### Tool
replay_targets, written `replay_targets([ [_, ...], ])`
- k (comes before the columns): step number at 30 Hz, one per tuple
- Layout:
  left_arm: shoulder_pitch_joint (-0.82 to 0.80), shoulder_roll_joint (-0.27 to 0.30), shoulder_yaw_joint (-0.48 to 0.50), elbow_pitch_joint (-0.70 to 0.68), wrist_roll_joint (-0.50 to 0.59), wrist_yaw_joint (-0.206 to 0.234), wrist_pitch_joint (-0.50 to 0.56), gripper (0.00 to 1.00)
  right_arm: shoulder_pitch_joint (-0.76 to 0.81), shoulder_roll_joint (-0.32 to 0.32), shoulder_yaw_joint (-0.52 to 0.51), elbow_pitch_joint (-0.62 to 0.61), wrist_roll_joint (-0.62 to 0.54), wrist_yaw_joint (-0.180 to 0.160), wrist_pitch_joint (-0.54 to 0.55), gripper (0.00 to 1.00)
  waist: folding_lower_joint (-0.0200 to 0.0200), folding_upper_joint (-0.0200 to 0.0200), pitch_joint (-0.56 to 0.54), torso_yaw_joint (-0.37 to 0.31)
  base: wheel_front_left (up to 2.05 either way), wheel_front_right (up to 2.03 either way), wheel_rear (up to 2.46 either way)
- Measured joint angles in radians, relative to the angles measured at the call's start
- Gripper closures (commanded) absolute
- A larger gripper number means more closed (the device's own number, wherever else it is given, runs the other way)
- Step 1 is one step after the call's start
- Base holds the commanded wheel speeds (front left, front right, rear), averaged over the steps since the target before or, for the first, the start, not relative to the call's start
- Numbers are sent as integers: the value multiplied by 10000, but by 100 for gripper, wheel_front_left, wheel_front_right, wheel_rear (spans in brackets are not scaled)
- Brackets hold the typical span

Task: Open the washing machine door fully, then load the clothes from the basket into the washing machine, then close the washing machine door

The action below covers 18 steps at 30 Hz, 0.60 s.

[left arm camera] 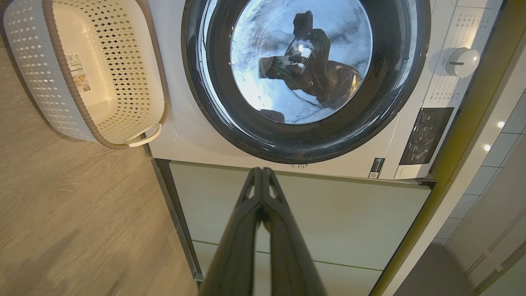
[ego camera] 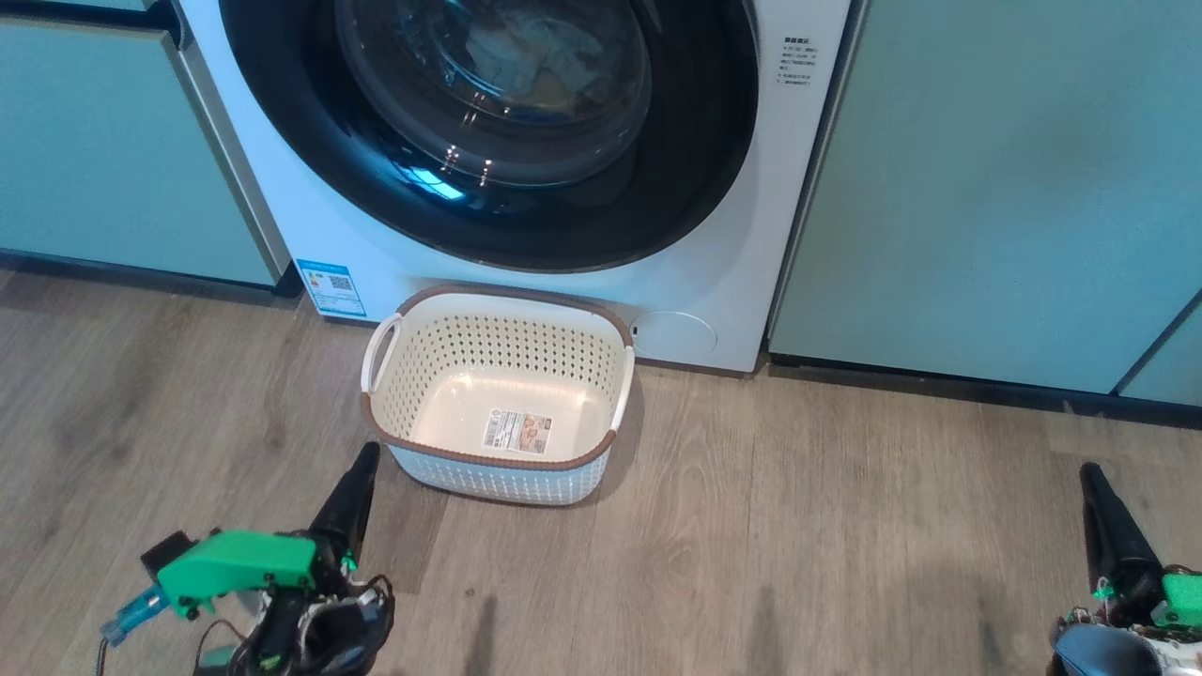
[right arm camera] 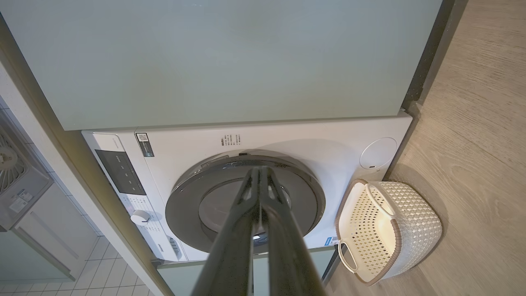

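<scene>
basket (ego camera: pixel 498 481) set empty on floor (ego camera: pixel 798 526) before washing machine (ego camera: pixel 714 282), door (ego camera: pixel 493 103) shut.
left gripper (ego camera: pixel 364 462) and right gripper (ego camera: pixel 1091 477) are held low, fingers pressed together; pale fabric, perhaps the clothes (ego camera: pixel 526 56), is glimpsed behind the glass.

Teal cabinets (ego camera: pixel 986 188) meet a wooden floor (ego camera: pixel 798 545); wall (left arm camera: pixel 508 135) seemingly tiled.

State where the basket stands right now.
In the head view the basket stands centre on the wooden floor, right in front of the washing machine, below its door.
</scene>
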Motion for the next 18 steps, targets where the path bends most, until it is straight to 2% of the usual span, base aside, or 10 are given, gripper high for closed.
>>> replay_targets([
  [18,0,0,0,0,0,0,0,100,0,0,0,0,2,0,0,100,0,0,0,0,0,0,0],
])
